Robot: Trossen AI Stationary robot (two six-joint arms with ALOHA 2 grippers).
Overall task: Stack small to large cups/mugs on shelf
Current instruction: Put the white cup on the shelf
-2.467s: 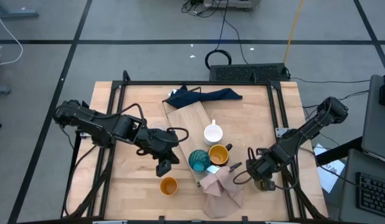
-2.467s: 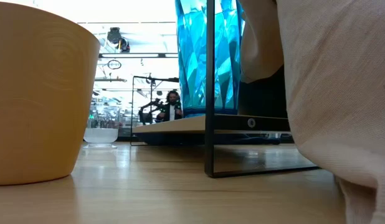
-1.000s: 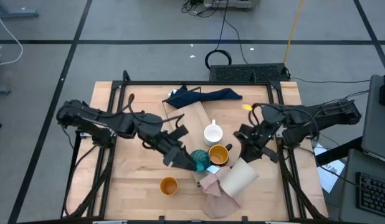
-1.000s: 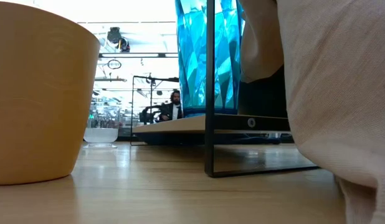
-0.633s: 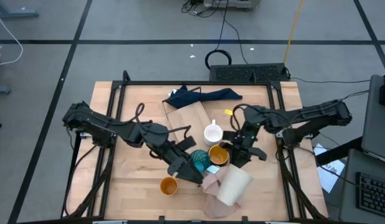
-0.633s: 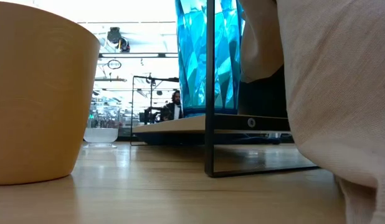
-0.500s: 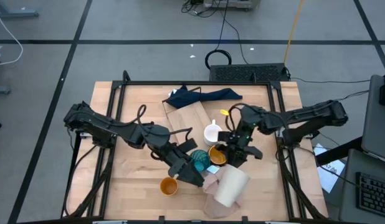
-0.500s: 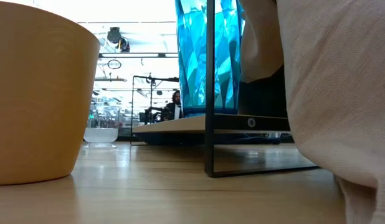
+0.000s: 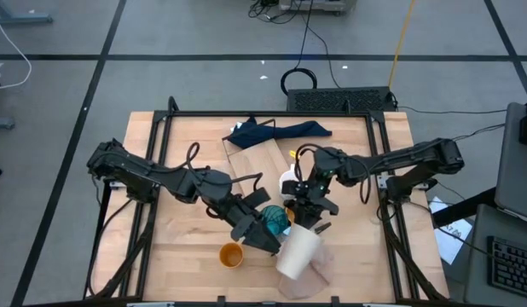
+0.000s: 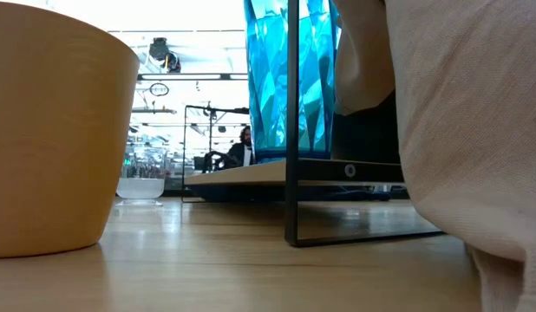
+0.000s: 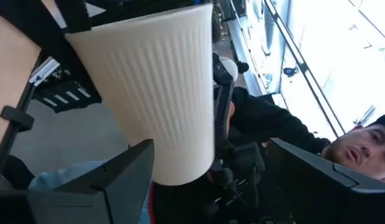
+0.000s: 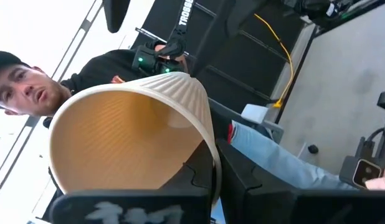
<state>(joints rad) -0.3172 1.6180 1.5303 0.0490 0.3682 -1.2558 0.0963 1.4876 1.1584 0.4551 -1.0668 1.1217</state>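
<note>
My right gripper (image 9: 308, 223) is shut on a beige-grey ribbed cup (image 9: 296, 252) and holds it tilted above the pinkish cloth (image 9: 313, 275). My left gripper (image 9: 267, 240) is open beside the teal cup (image 9: 274, 218). In the left wrist view the ribbed cup's narrow end (image 11: 180, 168) shows just beyond its fingers. I cannot tell whether it touches either cup. The teal cup (image 10: 285, 78) stands on the pale wooden shelf (image 10: 251, 176). A white mug (image 9: 289, 182) also rests on the shelf (image 9: 257, 162). The yellow mug (image 9: 296, 207) is partly hidden by my right gripper. An orange cup (image 9: 231, 254) stands on the table. My right gripper pinches the ribbed cup's wall at the rim (image 12: 212, 163), one finger inside the mouth and one outside. The fingers reach in from the table's right side. The cup is lifted clear and tilted, its mouth turned toward the wrist camera.
A dark blue cloth (image 9: 276, 130) lies at the shelf's far end. The orange cup (image 10: 51, 130) fills the low view's left and the pinkish cloth (image 10: 459, 130) its right. A person (image 12: 30, 87) stands close to the table.
My right gripper has carried the ribbed cup toward the table's left edge, over the yellow mug and the cloth. The cup stays tilted and clear of the table. My left gripper has risen and moved toward the table's centre, up to the teal cup, and then kept still.
</note>
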